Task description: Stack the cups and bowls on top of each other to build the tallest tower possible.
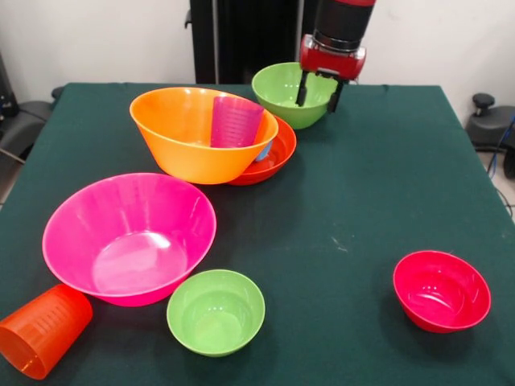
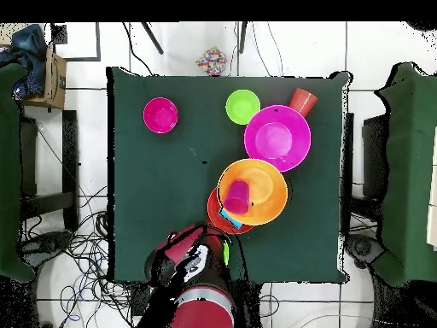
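Observation:
My gripper (image 1: 319, 92) is open at the far side of the table. One finger is inside the medium lime green bowl (image 1: 283, 90) and the other at its right rim. The large orange bowl (image 1: 181, 137) leans on the shallow red-orange bowl (image 1: 279, 154) and holds the purple cup (image 1: 235, 121). A bit of the blue cup (image 1: 264, 151) shows between them. The large pink bowl (image 1: 129, 237), small green bowl (image 1: 216, 312), crimson bowl (image 1: 441, 290) and the orange cup (image 1: 42, 330), on its side, are near the front. The red cup is out of view.
In the overhead view the arm (image 2: 192, 269) covers the gripper and most of the medium green bowl (image 2: 225, 252). The orange bowl (image 2: 256, 190) and pink bowl (image 2: 276, 137) sit close together. The green table (image 1: 378, 185) ends near the orange cup.

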Motion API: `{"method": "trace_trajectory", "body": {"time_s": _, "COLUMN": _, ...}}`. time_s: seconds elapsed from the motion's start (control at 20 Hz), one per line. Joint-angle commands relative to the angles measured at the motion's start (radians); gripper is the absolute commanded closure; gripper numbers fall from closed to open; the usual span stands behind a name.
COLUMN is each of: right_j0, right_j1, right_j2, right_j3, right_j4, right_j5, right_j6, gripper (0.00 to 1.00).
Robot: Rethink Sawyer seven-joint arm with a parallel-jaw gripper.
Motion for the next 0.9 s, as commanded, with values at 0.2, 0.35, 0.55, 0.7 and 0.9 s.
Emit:
{"method": "trace_trajectory", "body": {"time_s": 0.2, "right_j0": 0.048, "right_j1": 0.087, "right_j2": -0.012, "right_j3": -0.122, "right_j4": -0.043, "right_j5": -0.096, "right_j6": 0.013, "gripper": 0.0}}
{"method": "trace_trajectory", "body": {"time_s": 0.35, "right_j0": 0.074, "right_j1": 0.096, "right_j2": -0.051, "right_j3": -0.126, "right_j4": -0.017, "right_j5": -0.125, "right_j6": 0.045, "gripper": 0.0}}
{"method": "trace_trajectory", "body": {"time_s": 0.55, "right_j0": 0.17, "right_j1": 0.136, "right_j2": -0.162, "right_j3": -0.153, "right_j4": 0.025, "right_j5": -0.202, "right_j6": 0.1, "gripper": 1.0}}
{"method": "trace_trajectory", "body": {"time_s": 0.7, "right_j0": 0.111, "right_j1": 0.112, "right_j2": -0.086, "right_j3": -0.134, "right_j4": -0.007, "right_j5": -0.141, "right_j6": 0.042, "gripper": 1.0}}
{"method": "trace_trajectory", "body": {"time_s": 0.9, "right_j0": 0.097, "right_j1": 0.111, "right_j2": -0.07, "right_j3": -0.131, "right_j4": -0.013, "right_j5": -0.136, "right_j6": 0.022, "gripper": 1.0}}
